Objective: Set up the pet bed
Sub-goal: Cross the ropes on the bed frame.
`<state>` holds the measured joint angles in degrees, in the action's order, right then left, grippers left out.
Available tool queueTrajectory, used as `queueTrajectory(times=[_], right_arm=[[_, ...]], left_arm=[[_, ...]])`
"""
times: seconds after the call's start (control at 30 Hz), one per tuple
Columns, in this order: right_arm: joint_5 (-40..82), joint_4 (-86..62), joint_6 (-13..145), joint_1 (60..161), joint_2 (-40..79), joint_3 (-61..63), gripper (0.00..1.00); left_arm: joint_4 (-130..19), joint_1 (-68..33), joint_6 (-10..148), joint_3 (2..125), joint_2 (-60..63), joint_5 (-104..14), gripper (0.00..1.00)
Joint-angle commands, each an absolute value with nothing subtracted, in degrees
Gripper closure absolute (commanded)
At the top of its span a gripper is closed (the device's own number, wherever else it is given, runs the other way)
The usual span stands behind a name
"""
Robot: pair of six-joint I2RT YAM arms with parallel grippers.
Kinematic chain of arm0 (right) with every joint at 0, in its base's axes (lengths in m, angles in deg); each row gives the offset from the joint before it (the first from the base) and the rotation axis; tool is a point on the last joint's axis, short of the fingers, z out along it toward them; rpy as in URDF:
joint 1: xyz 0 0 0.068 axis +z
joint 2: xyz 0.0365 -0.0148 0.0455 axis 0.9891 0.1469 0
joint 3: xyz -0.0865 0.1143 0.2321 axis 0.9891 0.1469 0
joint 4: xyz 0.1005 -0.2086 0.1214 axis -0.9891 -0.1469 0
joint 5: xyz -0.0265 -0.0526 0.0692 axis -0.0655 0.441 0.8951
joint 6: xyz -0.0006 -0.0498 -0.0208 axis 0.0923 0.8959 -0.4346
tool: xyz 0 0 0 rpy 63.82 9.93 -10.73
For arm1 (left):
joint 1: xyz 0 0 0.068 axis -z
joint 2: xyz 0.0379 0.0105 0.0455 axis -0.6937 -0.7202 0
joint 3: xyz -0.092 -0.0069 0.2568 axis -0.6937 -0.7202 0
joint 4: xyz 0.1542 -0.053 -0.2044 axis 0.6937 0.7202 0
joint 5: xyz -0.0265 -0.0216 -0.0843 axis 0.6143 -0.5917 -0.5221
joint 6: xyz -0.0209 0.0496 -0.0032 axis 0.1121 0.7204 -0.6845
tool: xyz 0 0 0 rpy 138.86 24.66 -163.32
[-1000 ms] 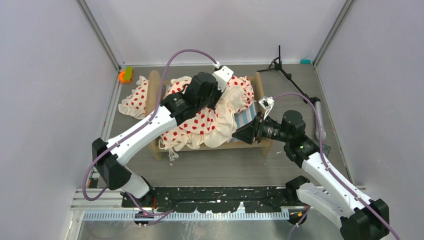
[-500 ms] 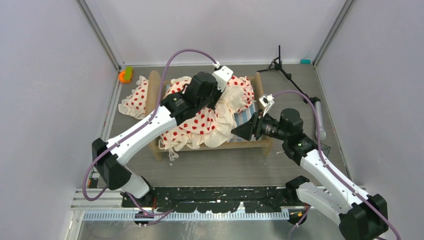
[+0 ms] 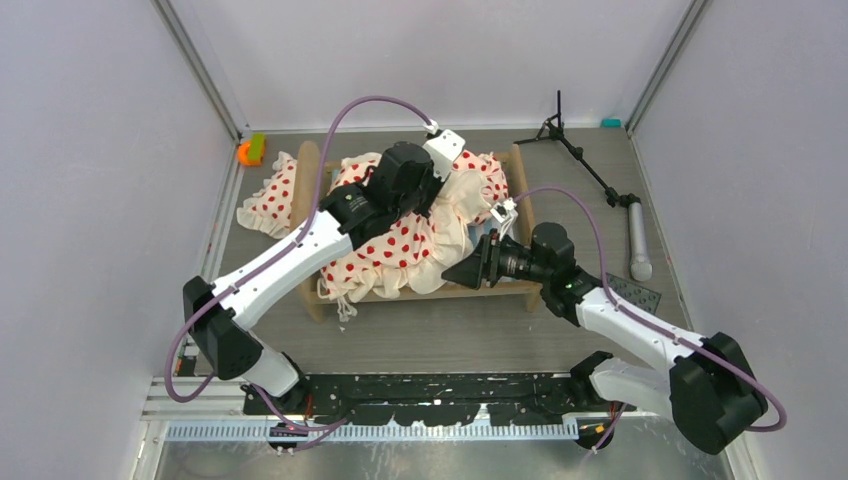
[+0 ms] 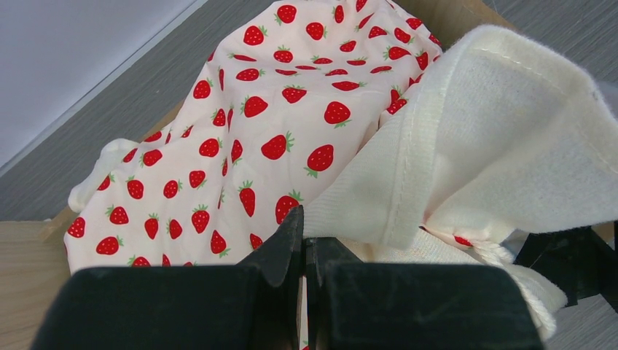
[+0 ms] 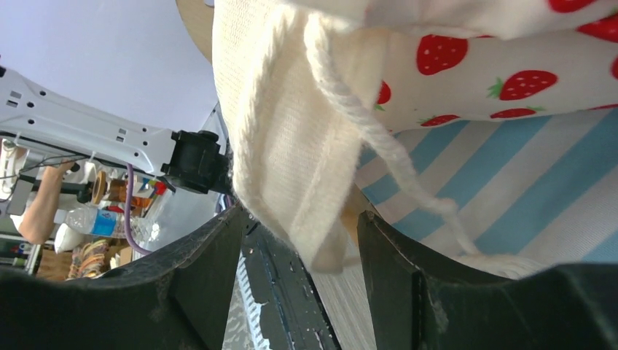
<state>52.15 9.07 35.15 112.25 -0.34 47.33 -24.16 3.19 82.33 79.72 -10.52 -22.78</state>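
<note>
Meanwhile, on the grey table [image 3: 450, 335], the pet bed [image 3: 306, 180] stood in the middle of the work area with its blue-and-white striped mattress [image 5: 525, 189] in the frame, though its bedding [image 3: 395, 250] lay heaped rather than spread.

At far left, an orange-and-green object [image 3: 250, 150] sat by the wall. Near it a ruffled strawberry-print pillow [image 3: 268, 197] lay outside the bed, against the left end board. It appeared to be waiting for its place once the cover was flat.

Reaching in from the left, the left gripper [image 4: 304, 230] was clenched on the cream hem of the bedding. It held a fold above the strawberry print, probably to keep that side up while the other side was taken.

Further right, the right gripper [image 5: 299, 219] was at the near right side of the bed, its jaws spread on either side of a hanging cream edge and a loose cord, not yet gripping either. The striped mattress showed just behind that edge. Judging by this, the cover was less than half arranged, and the next move called for closing on the edge and drawing it out.

At far right rear, a black tripod stand [image 3: 575, 150] lay close to the bed.
</note>
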Motion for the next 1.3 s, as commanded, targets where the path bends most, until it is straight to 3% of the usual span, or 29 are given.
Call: queueTrajectory(times=[0.0,0.33,0.6,0.97,1.27], right_arm=[[50.51,18.46,35.90,114.30,1.64,48.27,0.36],[51.75,29.36,33.88,117.37,5.53,51.09,0.38],[55.74,18.48,36.54,122.02,-2.97,50.33,0.40],[58.03,14.87,36.82,126.95,-5.55,50.99,0.41],[45.34,4.26,42.82,129.09,-8.29,51.17,0.40]], left_arm=[[-26.10,2.74,81.90,82.39,-10.13,-22.98,1.00],[-26.26,2.48,81.83,82.47,-10.30,-23.17,1.00],[-26.25,2.31,81.83,82.62,-10.38,-23.27,1.00],[-26.31,2.15,81.75,82.29,-10.14,-23.27,1.00],[-26.45,2.13,81.40,81.43,-10.07,-23.27,1.00]])
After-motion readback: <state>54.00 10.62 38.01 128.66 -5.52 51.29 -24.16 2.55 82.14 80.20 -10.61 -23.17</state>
